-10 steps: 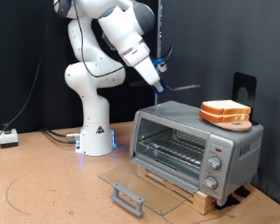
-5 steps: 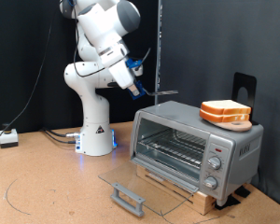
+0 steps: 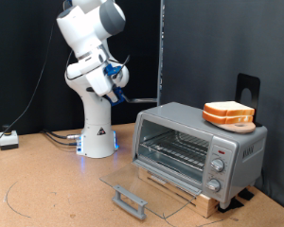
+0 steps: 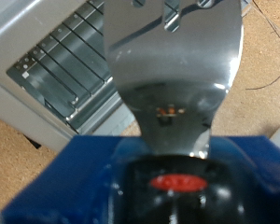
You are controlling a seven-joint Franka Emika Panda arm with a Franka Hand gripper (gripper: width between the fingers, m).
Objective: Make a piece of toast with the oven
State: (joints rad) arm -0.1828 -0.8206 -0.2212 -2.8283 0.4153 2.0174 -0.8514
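The silver oven (image 3: 199, 147) stands at the exterior view's right on a wooden base, and its wire rack is bare. Its glass door (image 3: 133, 183) lies dropped open with the grey handle (image 3: 130, 200) at the front. Two near-identical bread slices (image 3: 227, 113) lie stacked on the oven's roof; I cannot tell which one is the piece of toast. My gripper (image 3: 114, 78) hangs high at the left of the oven, apart from it. A blue block (image 4: 47, 182) on the gripper carries a flat metal spatula (image 3: 139, 97). The wrist view shows the spatula blade (image 4: 173, 65) over the oven rack (image 4: 65, 61). The fingers are in view.
The white robot base (image 3: 97, 132) stands behind the open door. Cables and a small box (image 3: 8, 139) lie at the left on the brown table (image 3: 47, 189). A black bracket (image 3: 246, 88) stands behind the oven. A black curtain closes the back.
The arm has swung from above the oven's roof to the exterior view's left and lower, carrying the spatula with it. The bread slices and the oven have not moved.
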